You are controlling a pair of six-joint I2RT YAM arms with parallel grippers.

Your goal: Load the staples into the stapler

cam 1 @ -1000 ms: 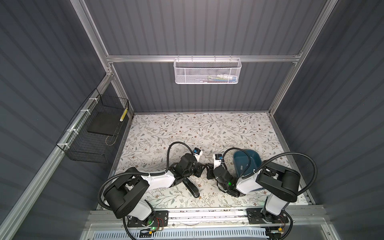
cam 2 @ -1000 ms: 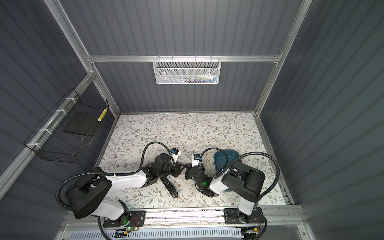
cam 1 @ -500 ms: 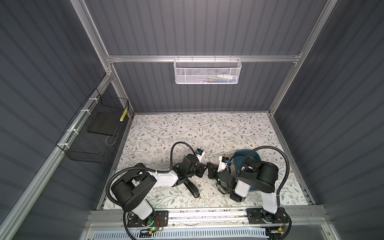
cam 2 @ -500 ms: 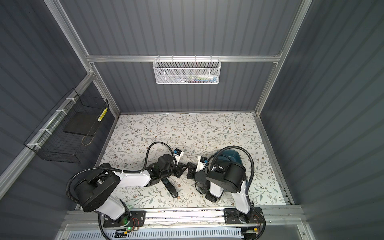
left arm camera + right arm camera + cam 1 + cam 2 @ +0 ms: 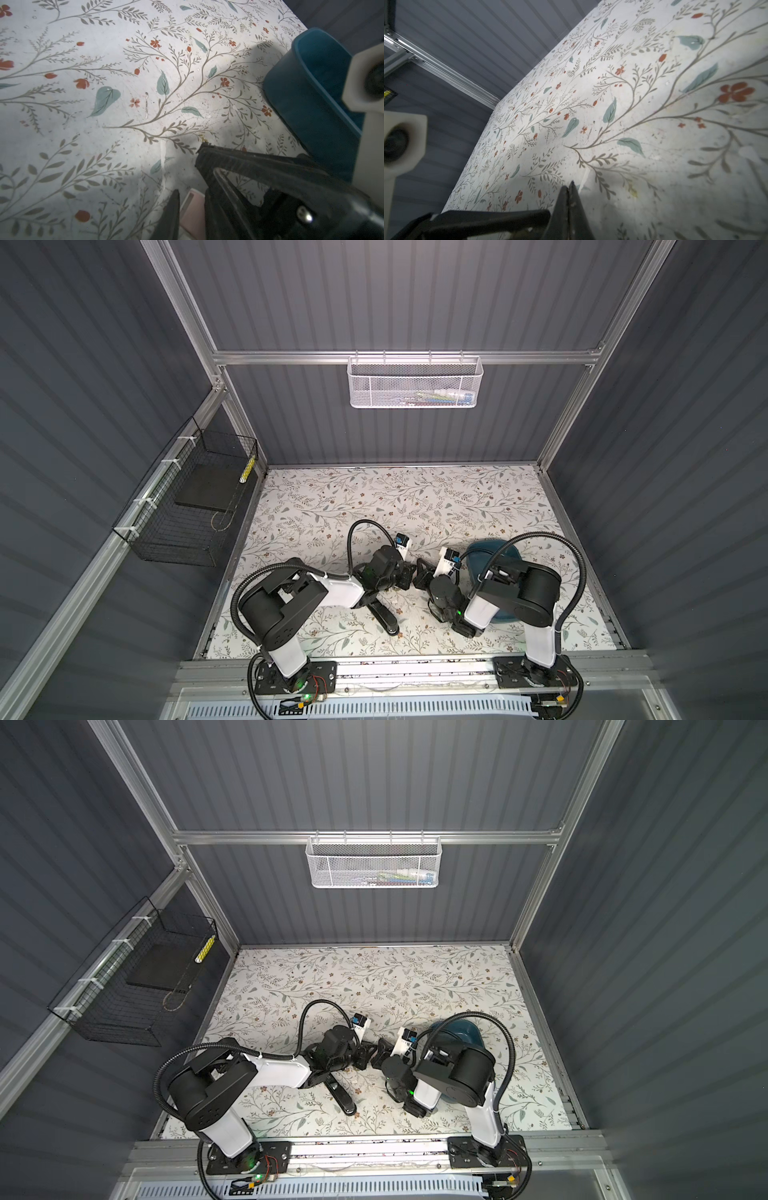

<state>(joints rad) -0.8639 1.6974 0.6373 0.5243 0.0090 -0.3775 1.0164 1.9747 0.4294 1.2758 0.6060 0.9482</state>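
Note:
The black stapler (image 5: 385, 615) lies flat on the flowered table, one end under my left arm; it shows in both top views (image 5: 341, 1097). My left gripper (image 5: 409, 574) and right gripper (image 5: 418, 577) meet tip to tip just beyond it. In the left wrist view my left gripper (image 5: 192, 199) is partly open around a small flat pale strip with a pinkish cast, the staples (image 5: 194, 214). The right gripper's fingers (image 5: 239, 164) cross right beside it. In the right wrist view my right gripper (image 5: 569, 190) is shut, its fingers pressed together with nothing between them.
A teal bowl (image 5: 484, 551) stands behind my right arm, close to both grippers (image 5: 307, 87). A white mesh basket (image 5: 413, 383) hangs on the back wall. A black wire basket (image 5: 195, 506) hangs on the left wall. A metal rail (image 5: 415, 668) runs along the front edge.
Both arms have folded upward, their elbows shifting inward, while the grippers stayed tip to tip near the middle. The stapler has not moved.

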